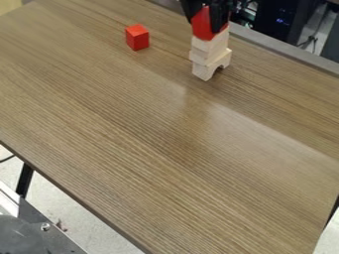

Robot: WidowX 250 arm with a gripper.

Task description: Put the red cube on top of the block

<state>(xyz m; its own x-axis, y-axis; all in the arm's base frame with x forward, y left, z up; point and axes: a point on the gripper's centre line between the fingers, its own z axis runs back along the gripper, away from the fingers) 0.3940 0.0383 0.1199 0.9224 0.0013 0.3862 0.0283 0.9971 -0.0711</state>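
Atop one wooden stack (204, 55), the tool (205, 24) grips one red block (202, 31), one red cube (138, 38) apart.

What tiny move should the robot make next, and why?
Probably ease the red block gently down until it's seated: the gripper holds it at the top of the wooden stack, though I can't tell whether it already rests there.

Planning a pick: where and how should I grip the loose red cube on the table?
I'd grip the red cube by two opposite upright sides, around mid-height, coming straight down. It sits flat with its top exposed, and its flat faces should give parallel grip surfaces. The wooden stack stands apart from it, so side clearance looks fine.
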